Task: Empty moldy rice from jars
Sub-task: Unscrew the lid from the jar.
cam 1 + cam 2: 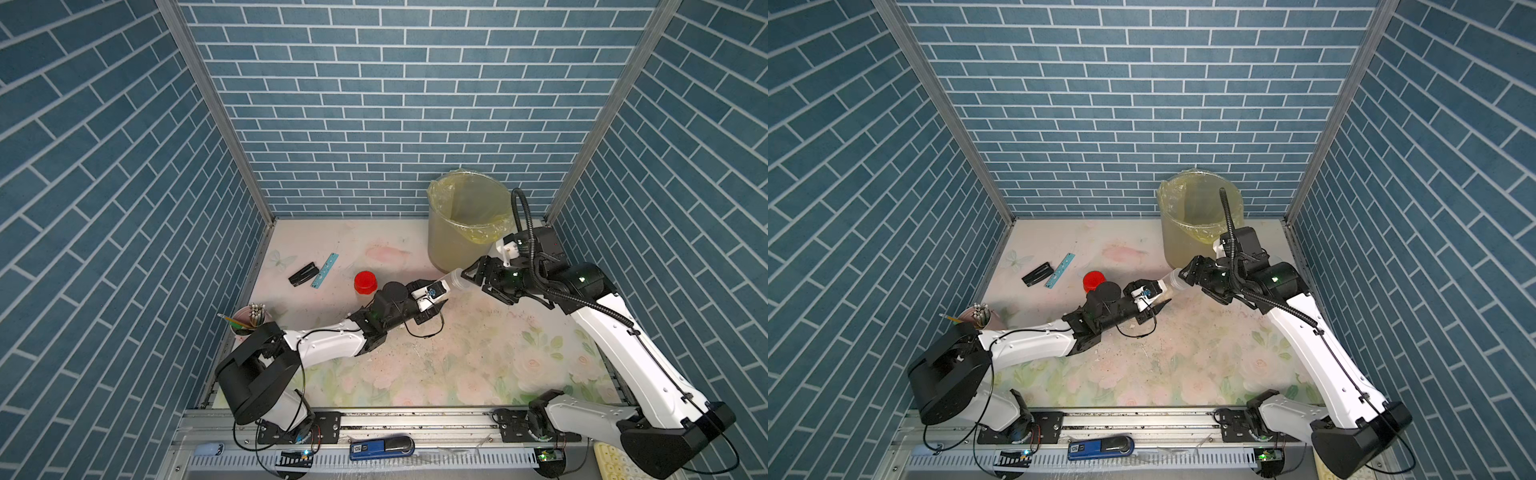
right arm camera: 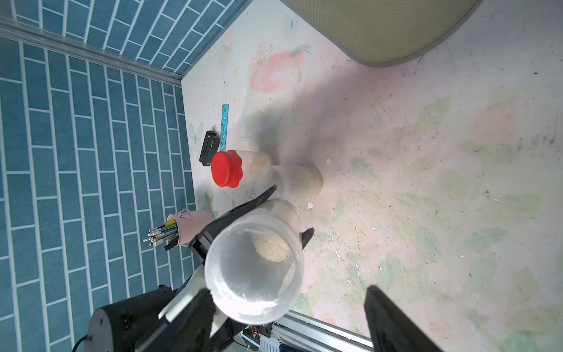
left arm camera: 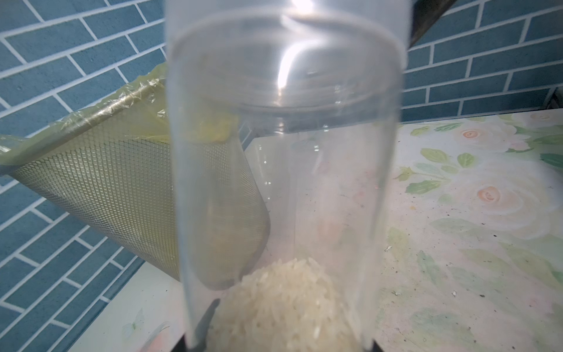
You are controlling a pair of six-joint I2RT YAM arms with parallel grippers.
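Surroundings: floral table (image 1: 478,357) strewn with pale crumbs (image 2: 310,205); mesh-walled bin (image 1: 453,249) lined with a yellow bag (image 1: 440,195) at the far right corner, just behind the right gripper (image 2: 288,292); black stapler (image 1: 302,274) and teal ruler (image 1: 325,270) side by side at far left; pink pencil cup (image 1: 243,322) at the near left edge. Obstruction: clear-lidded jar (image 2: 294,183) hidden under the left arm (image 1: 328,345) in both top views, visible only from the right wrist. Containers: held jar (image 2: 253,271) on its side above the table, lid on, a clump of moldy rice (image 2: 273,247) at its base end; red-capped jar (image 1: 365,283) and clear-lidded jar upright on the table, just beside each other, beige rice inside each. Left gripper (image 2: 285,216): reaches across the table, clamps the held jar near its base. Right gripper: faces the lid end, jaws spread wide either side of the lid, one finger (image 2: 393,323) clear of it.
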